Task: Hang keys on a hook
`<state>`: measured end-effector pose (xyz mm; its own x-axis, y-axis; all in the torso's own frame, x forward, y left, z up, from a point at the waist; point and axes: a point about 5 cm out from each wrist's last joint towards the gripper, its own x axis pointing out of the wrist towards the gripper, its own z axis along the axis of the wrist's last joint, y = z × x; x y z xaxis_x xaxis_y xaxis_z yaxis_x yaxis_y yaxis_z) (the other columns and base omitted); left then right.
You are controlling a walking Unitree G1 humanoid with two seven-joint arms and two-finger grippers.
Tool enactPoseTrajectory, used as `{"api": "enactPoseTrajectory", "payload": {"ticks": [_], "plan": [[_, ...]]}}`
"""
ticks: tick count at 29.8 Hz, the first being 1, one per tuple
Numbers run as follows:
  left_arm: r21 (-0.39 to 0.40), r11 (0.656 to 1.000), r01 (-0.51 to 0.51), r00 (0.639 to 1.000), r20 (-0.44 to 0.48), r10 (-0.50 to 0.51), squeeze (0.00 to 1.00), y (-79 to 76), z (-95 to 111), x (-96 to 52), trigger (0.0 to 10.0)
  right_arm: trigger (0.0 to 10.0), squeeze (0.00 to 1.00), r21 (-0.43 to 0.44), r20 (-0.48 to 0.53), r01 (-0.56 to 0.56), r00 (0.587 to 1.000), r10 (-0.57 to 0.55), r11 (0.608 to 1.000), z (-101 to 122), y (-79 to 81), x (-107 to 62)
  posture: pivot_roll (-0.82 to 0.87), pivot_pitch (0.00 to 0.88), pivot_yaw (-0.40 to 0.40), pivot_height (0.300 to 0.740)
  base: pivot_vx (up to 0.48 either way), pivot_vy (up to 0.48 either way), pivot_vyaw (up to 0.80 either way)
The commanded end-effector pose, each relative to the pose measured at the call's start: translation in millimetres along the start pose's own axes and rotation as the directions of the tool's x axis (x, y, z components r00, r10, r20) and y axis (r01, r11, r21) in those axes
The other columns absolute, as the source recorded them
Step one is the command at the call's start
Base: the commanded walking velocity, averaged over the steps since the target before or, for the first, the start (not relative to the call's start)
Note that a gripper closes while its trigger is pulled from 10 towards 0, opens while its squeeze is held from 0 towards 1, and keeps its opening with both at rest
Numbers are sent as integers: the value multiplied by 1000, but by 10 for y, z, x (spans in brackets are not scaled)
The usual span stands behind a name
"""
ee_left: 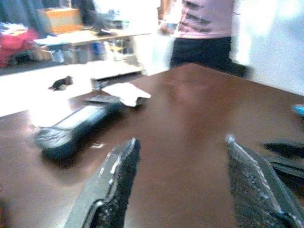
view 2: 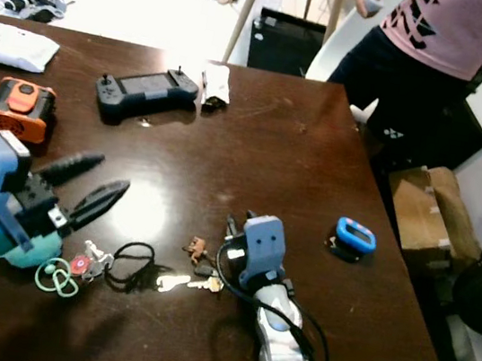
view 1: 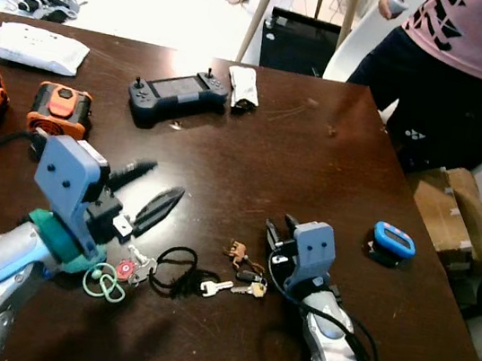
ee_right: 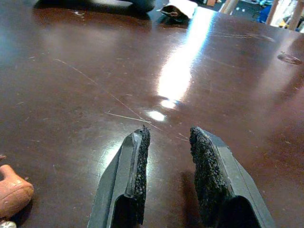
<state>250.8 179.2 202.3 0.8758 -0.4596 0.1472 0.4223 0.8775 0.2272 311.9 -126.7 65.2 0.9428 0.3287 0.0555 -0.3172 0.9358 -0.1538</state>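
From my seat, the left tool is hovering over the dark brown tabletop with its two black fingers spread wide, nothing between them. Just off its base, lying on the wood, there's a mint green loop, a red tag and a black cord, all strung together with the keys. So the bunch sits between my two tools, closer to the right one and just beside its wrist, flat on the wood.

Out past the left tool's fingertips there's a dark handheld controller with a small white bag next to it, and an orange device off to its outer side.

The right tool is low over the tabletop, fingers only a narrow gap apart and gripping nothing. In its wrist view a bit of a brown key fob shows just beside one finger. Off to its far side sits a blue gadget, well apart from it. A person in a pink shirt is standing at the far corner beyond that.
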Motion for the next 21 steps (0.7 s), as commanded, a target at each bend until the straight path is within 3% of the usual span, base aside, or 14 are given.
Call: {"api": "enactPoseTrajectory", "payload": {"ticks": [1,2,5,7,13,14,16,18,21], "plan": [[47,997,-67,997,-45,69,1000,14,-110,-1,10000,10000,0,13,-121,-13,993,14,1000,-241,39,-154,-24,103,-44,740,0,0,0],[94,985,-143,986,-78,151,1000,64,-201,-45,10000,10000,0,14,-124,-11,992,13,1000,-252,42,-168,-25,107,-42,740,0,0,0],[124,970,-208,970,-101,221,1000,92,-279,-112,10000,10000,0,15,-126,-10,992,12,1000,-261,44,-177,-26,109,-41,740,0,0,0],[159,941,-299,935,-150,322,961,95,-401,-322,10000,10000,0,16,-131,-10,991,12,1000,-275,49,-192,-18,116,-38,740,0,0,0],[163,932,-324,922,-165,350,961,88,-425,-390,10000,10000,0,16,-132,-11,991,13,1000,-279,50,-195,-18,116,-38,740,0,0,0],[149,919,-366,898,-202,390,478,98,-459,-554,10000,10000,0,16,-135,-16,991,18,1000,-285,56,-196,4,127,-37,740,0,0,0],[108,903,-416,860,-276,429,0,84,-526,-815,10000,10000,0,19,-141,-30,989,32,999,-292,83,-188,25,133,-42,740,0,0,0],[108,903,-416,860,-276,429,0,84,-526,-815,10000,10000,0,19,-141,-30,989,32,999,-292,83,-188,25,133,-42,740,0,0,0],[83,918,-388,859,-329,393,0,-18,-599,-940,10000,10000,0,23,-143,-46,989,49,999,-289,117,-170,35,135,-49,740,0,0,0]]}}
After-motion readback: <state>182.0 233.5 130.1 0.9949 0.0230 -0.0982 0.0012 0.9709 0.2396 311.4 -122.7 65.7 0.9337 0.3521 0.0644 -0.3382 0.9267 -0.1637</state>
